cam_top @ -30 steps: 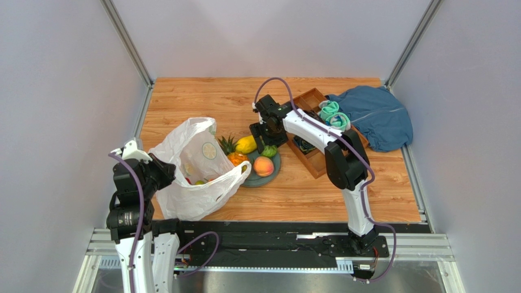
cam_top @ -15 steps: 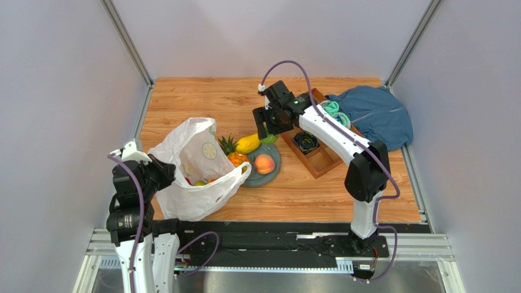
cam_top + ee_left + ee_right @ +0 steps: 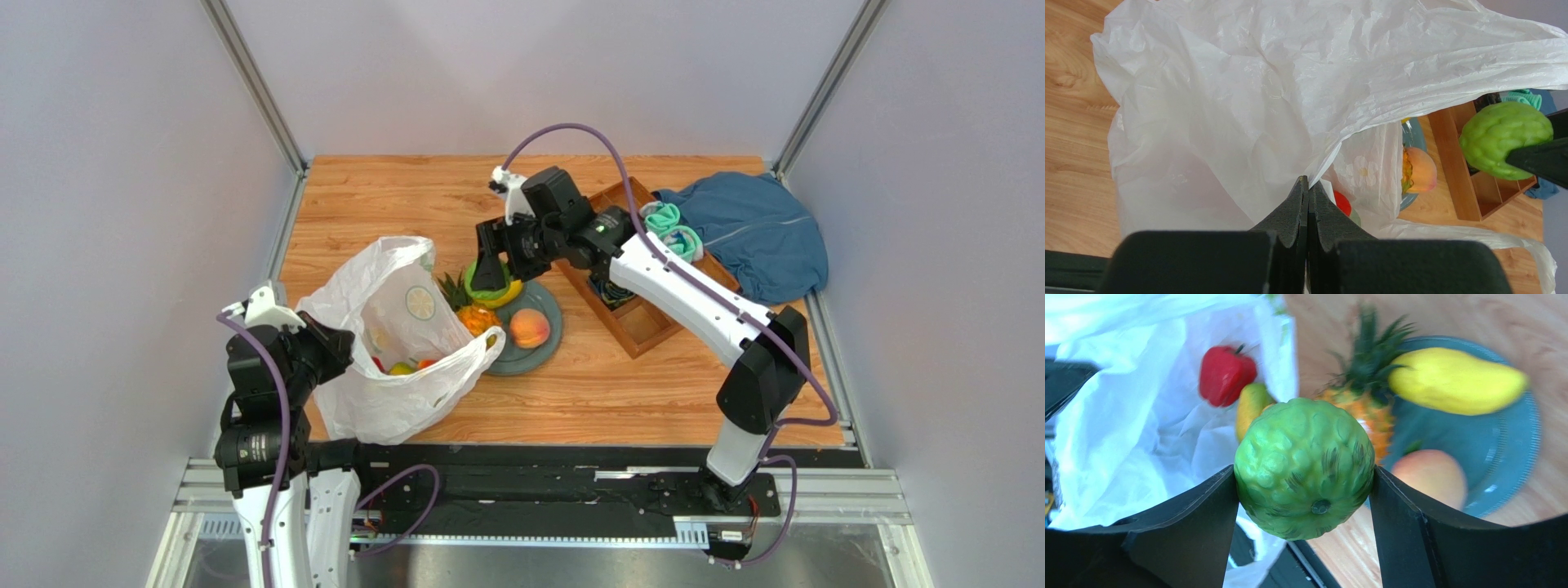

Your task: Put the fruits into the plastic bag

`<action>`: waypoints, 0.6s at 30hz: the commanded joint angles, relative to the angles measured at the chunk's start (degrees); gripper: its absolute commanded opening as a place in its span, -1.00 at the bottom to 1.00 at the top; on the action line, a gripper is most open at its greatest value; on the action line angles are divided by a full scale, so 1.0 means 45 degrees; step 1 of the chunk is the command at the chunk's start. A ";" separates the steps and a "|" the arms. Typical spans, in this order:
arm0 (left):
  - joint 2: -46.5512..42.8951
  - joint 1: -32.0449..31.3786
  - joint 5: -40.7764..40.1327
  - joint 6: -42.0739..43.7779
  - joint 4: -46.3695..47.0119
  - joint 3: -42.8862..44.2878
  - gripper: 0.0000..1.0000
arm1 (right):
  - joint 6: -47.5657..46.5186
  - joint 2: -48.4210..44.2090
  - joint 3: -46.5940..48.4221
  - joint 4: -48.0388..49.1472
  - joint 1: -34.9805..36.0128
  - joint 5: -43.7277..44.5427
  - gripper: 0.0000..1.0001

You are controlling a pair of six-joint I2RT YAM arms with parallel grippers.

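Note:
The white plastic bag (image 3: 393, 343) stands open at the front left, and my left gripper (image 3: 1308, 184) is shut on its thin rim. A red fruit (image 3: 1224, 373) and a yellow-green one (image 3: 1250, 404) lie inside the bag. My right gripper (image 3: 1304, 471) is shut on the bumpy green round fruit (image 3: 1502, 138) and holds it in the air between the plate and the bag's mouth. On the grey-blue plate (image 3: 555, 321) rest the pineapple (image 3: 1364, 398), the yellow mango (image 3: 1456, 380) and the peach (image 3: 529, 328).
A wooden tray (image 3: 638, 325) sits right of the plate with dark rolled socks in it and a teal pair (image 3: 669, 227) at its far end. A blue cloth (image 3: 754, 233) lies at the back right. Grey walls close both sides.
My right gripper has lifted the green fruit off the plate and swung left with it, toward the bag. The left gripper and the bag have stayed put.

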 commanded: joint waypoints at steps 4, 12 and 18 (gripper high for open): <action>-0.0234 -0.0024 0.0235 -0.0233 0.0288 -0.0101 -1.00 | -0.0570 0.0436 0.0941 0.0357 0.1781 -0.0908 -0.05; -0.0624 -0.0024 0.0235 -0.0350 0.0152 -0.0297 -1.00 | -0.0240 0.1957 0.2132 0.0103 0.2973 -0.1220 -0.05; -0.0683 -0.0024 0.0372 -0.0467 0.0151 -0.0316 -1.00 | 0.0522 0.2858 0.3051 0.0278 0.3325 -0.1982 0.02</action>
